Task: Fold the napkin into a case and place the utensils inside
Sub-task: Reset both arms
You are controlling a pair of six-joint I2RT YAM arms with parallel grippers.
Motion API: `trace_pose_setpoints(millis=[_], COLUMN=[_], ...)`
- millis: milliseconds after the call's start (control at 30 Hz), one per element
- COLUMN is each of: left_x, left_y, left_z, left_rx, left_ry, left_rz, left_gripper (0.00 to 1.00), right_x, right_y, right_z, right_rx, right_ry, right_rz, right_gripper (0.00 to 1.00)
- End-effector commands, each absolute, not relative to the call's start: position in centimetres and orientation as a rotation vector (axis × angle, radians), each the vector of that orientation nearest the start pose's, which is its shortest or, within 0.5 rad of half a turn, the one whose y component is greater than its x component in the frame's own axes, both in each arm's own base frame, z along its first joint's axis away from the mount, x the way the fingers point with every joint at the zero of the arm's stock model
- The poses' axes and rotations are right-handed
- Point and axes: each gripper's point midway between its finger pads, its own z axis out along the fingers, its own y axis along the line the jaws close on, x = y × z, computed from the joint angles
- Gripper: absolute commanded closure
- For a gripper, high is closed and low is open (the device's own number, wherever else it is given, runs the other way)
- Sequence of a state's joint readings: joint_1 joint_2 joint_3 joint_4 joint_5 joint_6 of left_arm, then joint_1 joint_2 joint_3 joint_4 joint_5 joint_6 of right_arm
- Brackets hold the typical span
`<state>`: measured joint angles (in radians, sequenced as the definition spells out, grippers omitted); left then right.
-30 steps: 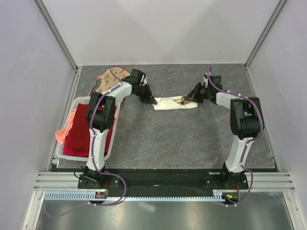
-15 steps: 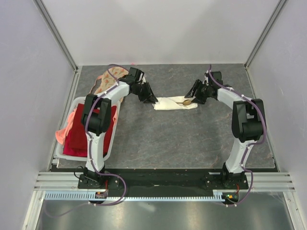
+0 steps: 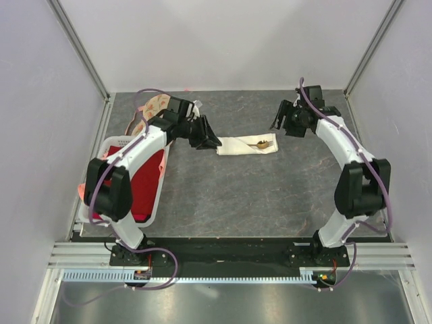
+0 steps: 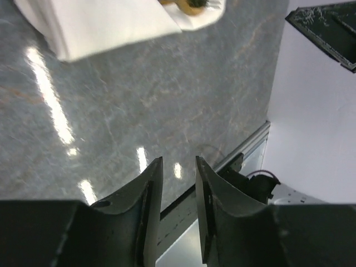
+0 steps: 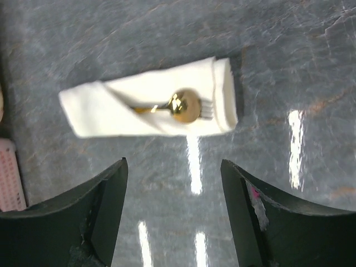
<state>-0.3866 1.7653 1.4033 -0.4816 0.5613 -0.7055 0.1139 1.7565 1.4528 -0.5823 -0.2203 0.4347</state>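
Observation:
The cream-white napkin point(image 3: 241, 145) lies folded as a narrow case point(image 5: 105, 111) at the back middle of the table. Gold utensils stick out of its right end: a spoon bowl point(image 5: 184, 105) and fork tines point(image 5: 206, 109), also visible from above point(image 3: 262, 144). My left gripper point(image 3: 212, 142) hovers just off the case's left end, its jaws a little apart with nothing between them point(image 4: 178, 161). The case's end point(image 4: 105, 22) shows at the top of the left wrist view. My right gripper point(image 3: 277, 124) hangs back and to the right of the case, wide open and holding nothing point(image 5: 173, 162).
A white basket point(image 3: 159, 200) holding a red cloth point(image 3: 143, 179) stands at the left edge under the left arm. A peach floral cloth point(image 3: 151, 108) lies behind it. Pale walls with metal rails close in the back and both sides.
Both grippers have opened and drawn back from the case. The right one rose and moved to the back right. The left arm swung outward to the left.

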Motion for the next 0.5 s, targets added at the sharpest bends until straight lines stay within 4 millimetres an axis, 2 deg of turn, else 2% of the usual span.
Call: trace_pose_setpoints(millis=[0, 33, 67, 100, 133, 167, 200, 233, 267, 300, 333, 367, 400, 433, 467], left_x=[30.7, 29.8, 28.9, 28.0, 26.6, 25.7, 23.6, 22.6, 20.5, 19.4, 18.6, 17.5, 16.8, 16.5, 15.9], left_y=[-29.1, -29.3, -29.5, -29.7, -30.6, -31.0, -32.0, -32.4, -33.3, -33.3, -33.3, -33.2, -32.8, -32.4, -31.9], left_z=[20.9, 21.4, 22.8, 23.1, 23.5, 24.2, 25.8, 26.7, 27.1, 29.3, 30.1, 28.9, 31.7, 31.9, 30.7], left_rx=[0.099, 0.127, 0.158, 0.187, 0.247, 0.292, 0.413, 0.462, 0.551, 0.587, 0.599, 0.573, 0.571, 0.551, 0.523], left_ry=[2.485, 2.476, 2.438, 2.430, 2.415, 2.392, 2.326, 2.283, 2.250, 2.145, 2.099, 2.126, 1.980, 1.949, 1.963], left_rz=[-1.241, -1.252, -1.268, -1.278, -1.297, -1.303, -1.320, -1.313, -1.328, -1.353, -1.380, -1.416, -1.477, -1.500, -1.516], left_gripper=[0.62, 0.61, 0.61, 0.61, 0.61, 0.60, 0.57, 0.49, 0.46, 0.44, 0.43, 0.41, 0.34, 0.28, 0.24], right_x=[39.1, 38.2, 37.5, 36.5, 35.6, 34.9, 33.6, 32.8, 32.1, 30.3, 29.3, 27.6, 26.7, 25.9, 24.5], right_y=[10.9, 11.0, 11.4, 11.5, 11.9, 12.4, 13.1, 13.6, 14.4, 14.4, 14.7, 14.6, 14.6, 14.6, 14.3], right_z=[18.0, 19.3, 19.7, 19.3, 20.8, 21.4, 22.7, 23.5, 24.8, 25.2, 25.6, 25.8, 25.9, 25.8, 25.2], right_rx=[0.168, 0.160, 0.157, 0.163, 0.170, 0.160, 0.144, 0.135, 0.104, 0.108, 0.134, 0.133, 0.152, 0.200, 0.233], right_ry=[2.448, 2.416, 2.410, 2.421, 2.376, 2.350, 2.289, 2.253, 2.192, 2.152, 2.132, 2.093, 2.080, 2.074, 2.059], right_rz=[0.409, 0.422, 0.455, 0.476, 0.514, 0.546, 0.605, 0.642, 0.726, 0.761, 0.815, 0.851, 0.874, 0.905, 0.924], right_gripper=[0.24, 0.23, 0.23, 0.23, 0.22, 0.20, 0.15, 0.12, 0.08, 0.02, 0.02, 0.02, 0.02, 0.02, 0.02])
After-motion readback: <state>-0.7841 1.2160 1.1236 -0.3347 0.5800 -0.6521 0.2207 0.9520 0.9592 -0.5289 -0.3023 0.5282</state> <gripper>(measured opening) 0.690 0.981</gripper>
